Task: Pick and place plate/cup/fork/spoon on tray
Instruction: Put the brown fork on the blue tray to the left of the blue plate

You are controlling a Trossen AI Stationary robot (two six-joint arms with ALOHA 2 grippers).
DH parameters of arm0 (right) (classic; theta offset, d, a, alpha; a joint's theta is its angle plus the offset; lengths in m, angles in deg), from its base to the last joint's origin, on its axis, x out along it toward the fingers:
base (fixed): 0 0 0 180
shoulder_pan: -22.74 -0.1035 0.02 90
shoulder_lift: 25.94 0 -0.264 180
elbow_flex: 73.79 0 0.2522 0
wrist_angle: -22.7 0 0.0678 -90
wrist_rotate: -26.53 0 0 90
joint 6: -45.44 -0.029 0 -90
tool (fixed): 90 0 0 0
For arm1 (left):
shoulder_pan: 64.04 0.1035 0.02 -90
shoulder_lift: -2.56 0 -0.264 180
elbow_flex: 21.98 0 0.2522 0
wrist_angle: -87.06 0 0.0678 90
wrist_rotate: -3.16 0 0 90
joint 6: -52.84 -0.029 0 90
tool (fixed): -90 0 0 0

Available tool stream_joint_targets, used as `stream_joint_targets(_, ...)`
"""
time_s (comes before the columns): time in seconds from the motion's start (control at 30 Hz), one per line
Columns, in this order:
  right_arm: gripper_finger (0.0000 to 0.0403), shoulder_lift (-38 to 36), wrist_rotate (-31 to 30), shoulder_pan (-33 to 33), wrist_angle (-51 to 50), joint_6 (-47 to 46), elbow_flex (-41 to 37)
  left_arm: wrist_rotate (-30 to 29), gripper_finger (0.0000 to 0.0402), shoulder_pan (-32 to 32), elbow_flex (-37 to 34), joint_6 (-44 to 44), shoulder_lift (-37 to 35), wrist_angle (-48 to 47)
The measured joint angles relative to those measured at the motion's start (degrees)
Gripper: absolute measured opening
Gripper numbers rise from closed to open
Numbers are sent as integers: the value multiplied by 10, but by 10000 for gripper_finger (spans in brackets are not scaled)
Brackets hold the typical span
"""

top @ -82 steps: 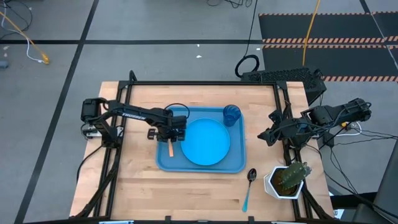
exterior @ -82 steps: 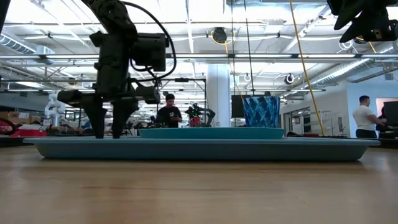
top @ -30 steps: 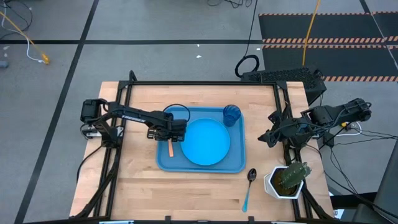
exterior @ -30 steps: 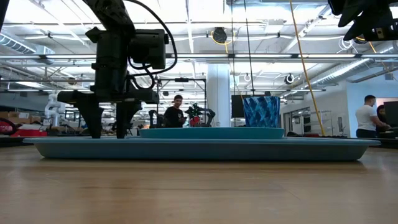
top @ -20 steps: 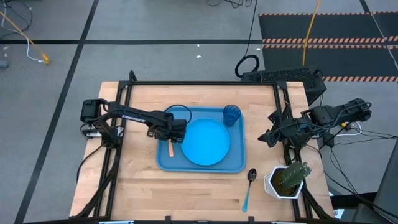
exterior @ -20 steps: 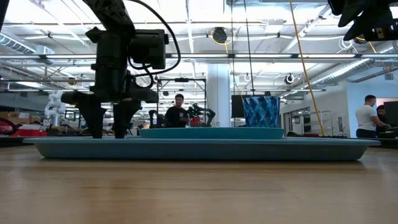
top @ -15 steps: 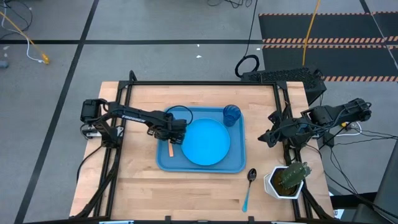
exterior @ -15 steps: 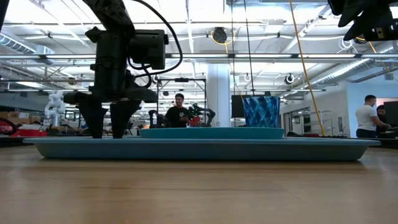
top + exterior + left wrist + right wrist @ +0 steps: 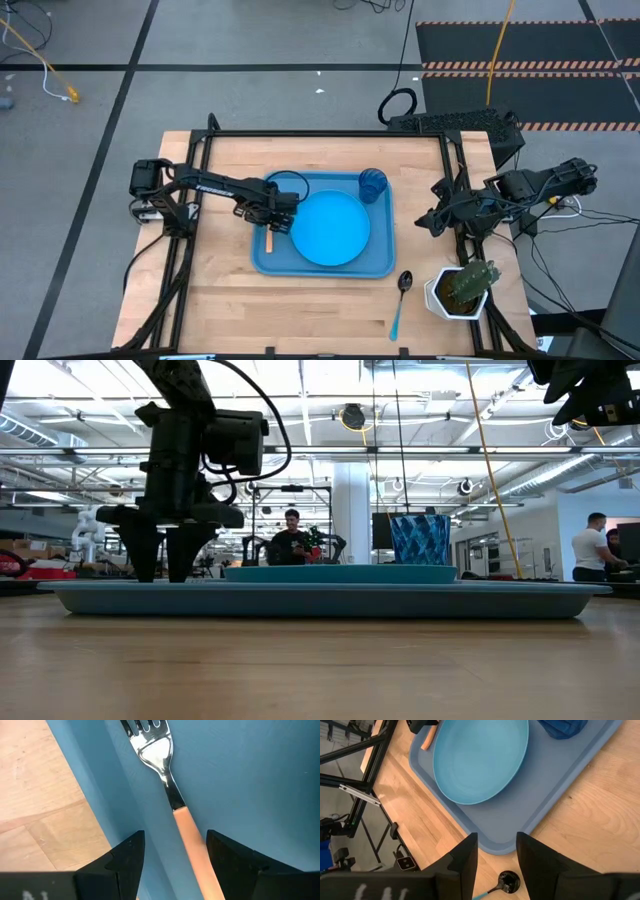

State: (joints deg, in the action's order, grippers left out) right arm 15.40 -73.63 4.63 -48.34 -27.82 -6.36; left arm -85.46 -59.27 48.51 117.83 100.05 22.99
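The fork [image 9: 170, 795], silver tines and pale orange handle, lies flat on the blue tray [image 9: 375, 262] along its left wall; its handle end shows in the high view [image 9: 268, 240]. My left gripper [image 9: 272, 212] is open and low over it, one finger on each side of the handle [image 9: 192, 845], holding nothing. The round blue plate [image 9: 330, 228] and the dark blue cup [image 9: 372, 184] stand on the tray. The spoon [image 9: 402, 295] lies on the table off the tray's near right corner. My right gripper [image 9: 425, 220] is open and empty, high at the table's right edge.
A white pot with a cactus [image 9: 462, 290] stands at the near right corner, just right of the spoon. A black frame runs round the table's edges. Bare wood lies left of the tray and along the near edge. People stand in the room beyond.
My left gripper has moved a little toward the table's left edge, staying low over the tray with the fork between its fingers.
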Motion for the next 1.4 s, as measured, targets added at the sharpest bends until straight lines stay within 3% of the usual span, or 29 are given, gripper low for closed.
stream_joint_targets(1.4,128,0,0,0,0,4,0,16,216,-19,0,0,0,-4)
